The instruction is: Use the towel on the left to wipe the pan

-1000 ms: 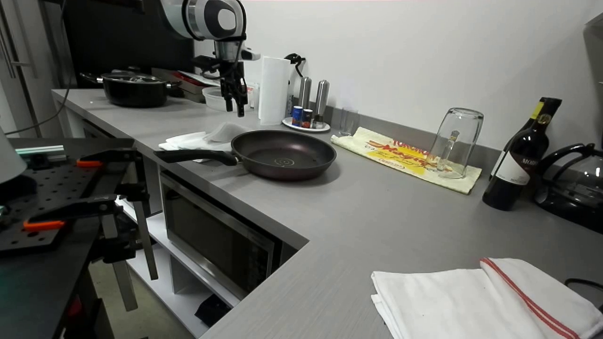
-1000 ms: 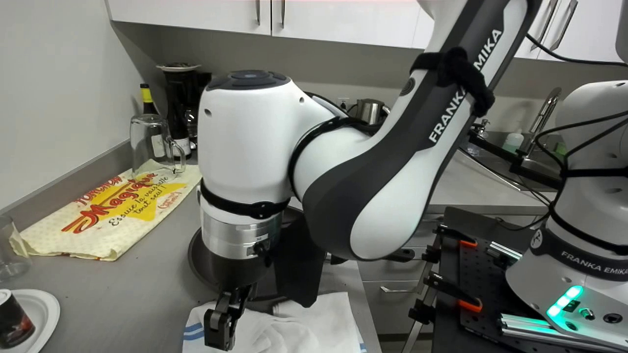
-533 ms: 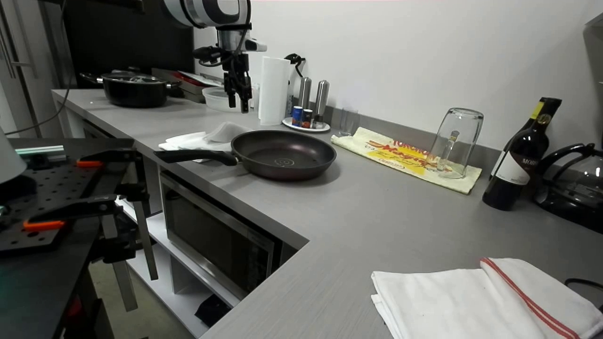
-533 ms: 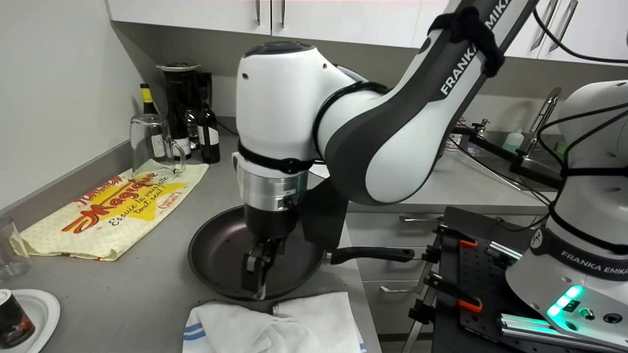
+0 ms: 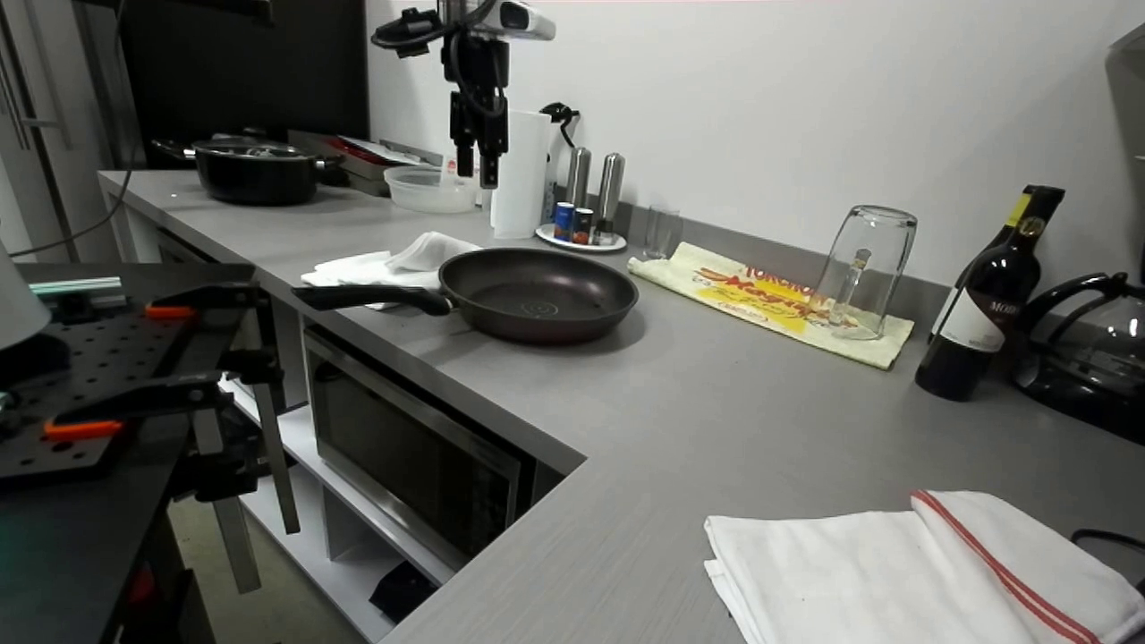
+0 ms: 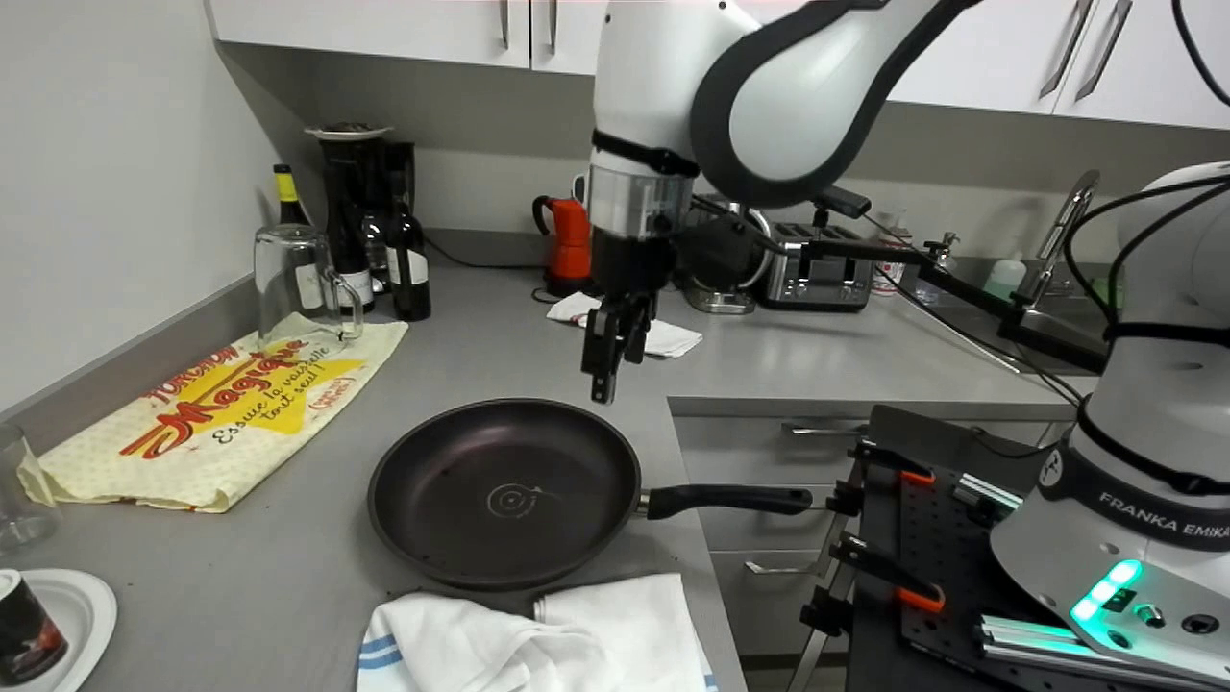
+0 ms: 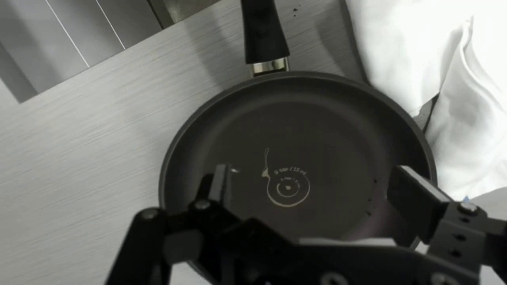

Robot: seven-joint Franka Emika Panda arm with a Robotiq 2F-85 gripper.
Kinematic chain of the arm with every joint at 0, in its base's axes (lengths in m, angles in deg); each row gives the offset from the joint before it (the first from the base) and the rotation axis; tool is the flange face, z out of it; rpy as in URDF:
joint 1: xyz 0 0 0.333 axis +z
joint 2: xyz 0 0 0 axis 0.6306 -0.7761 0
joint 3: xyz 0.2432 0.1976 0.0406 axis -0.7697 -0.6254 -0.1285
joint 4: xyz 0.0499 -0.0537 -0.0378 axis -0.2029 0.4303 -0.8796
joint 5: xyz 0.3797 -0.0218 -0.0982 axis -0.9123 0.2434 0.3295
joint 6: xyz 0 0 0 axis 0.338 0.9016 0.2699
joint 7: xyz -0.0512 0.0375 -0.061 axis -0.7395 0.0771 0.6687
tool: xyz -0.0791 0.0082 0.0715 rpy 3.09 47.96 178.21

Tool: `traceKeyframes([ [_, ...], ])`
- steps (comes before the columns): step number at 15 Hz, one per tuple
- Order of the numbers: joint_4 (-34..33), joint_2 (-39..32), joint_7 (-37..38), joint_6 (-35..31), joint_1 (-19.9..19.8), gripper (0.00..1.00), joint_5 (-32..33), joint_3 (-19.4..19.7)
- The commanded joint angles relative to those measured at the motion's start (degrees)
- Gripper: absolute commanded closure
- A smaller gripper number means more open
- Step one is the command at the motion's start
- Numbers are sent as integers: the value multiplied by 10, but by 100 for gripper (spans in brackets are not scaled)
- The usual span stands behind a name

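A dark frying pan shows in both exterior views [image 5: 537,300] [image 6: 504,500] and fills the middle of the wrist view [image 7: 305,122]. It lies on the grey counter, its black handle pointing past the counter edge. A rumpled white towel with blue stripes [image 6: 480,639] lies right beside the pan; it also shows in an exterior view [image 5: 380,266] and at upper right in the wrist view [image 7: 404,51]. My gripper [image 7: 313,192] is open and empty, its fingers wide apart above the pan. In the exterior views [image 5: 477,170] [image 6: 615,373] it hangs well above the counter.
A yellow printed towel [image 6: 221,413] bears an upturned glass mug [image 6: 303,288]. A red-striped white towel [image 5: 850,572] lies on the counter's near end. Wine bottles [image 6: 408,269], a plate with shakers [image 5: 581,241] and a paper roll [image 5: 521,179] stand around.
My gripper has risen and moved away from beside the blue-striped towel, passing across the pan. The pan and towels have not moved.
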Motion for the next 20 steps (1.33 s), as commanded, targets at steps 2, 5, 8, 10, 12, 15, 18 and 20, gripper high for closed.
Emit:
traceKeyframes([
  [2,24,133,-85,88,-55,0,-30,5],
  [5,20,190,-114,150,-80,0,-30,17],
  [8,12,240,-131,216,-95,0,-30,26],
  [10,11,270,-144,249,-98,0,-31,31],
  [12,11,293,-150,270,-99,0,-31,33],
  [15,11,316,-151,287,-99,0,-30,34],
  [18,13,324,-151,292,-98,0,-33,37],
  [20,12,325,-155,299,-97,0,-39,40],
])
